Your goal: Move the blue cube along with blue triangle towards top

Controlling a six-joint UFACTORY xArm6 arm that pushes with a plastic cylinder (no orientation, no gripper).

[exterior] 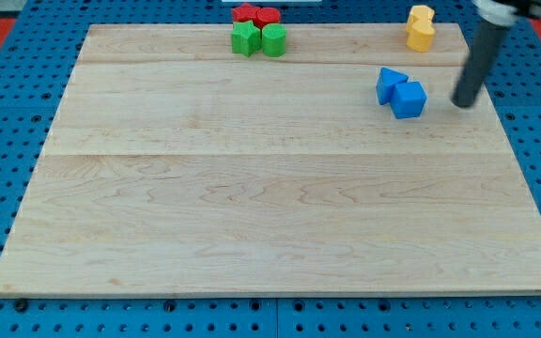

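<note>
the blue cube (409, 99) sits just to the view's left of my tip (462, 103), apart from it, with the blue triangle (390, 84) touching the cube on its far-left side. no jaws here to be apart or together, only the rod. i judge my tip must get below the pair to push upward. farther off on the table (252, 207): two yellow blocks (421, 28), two green blocks (258, 39), two red blocks (255, 14).

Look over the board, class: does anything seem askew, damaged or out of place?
Nothing stands out. The blue cube and blue triangle touch, intact, with my tip apart at their right. Red, green and yellow blocks sit undamaged along the wooden board's top edge.
</note>
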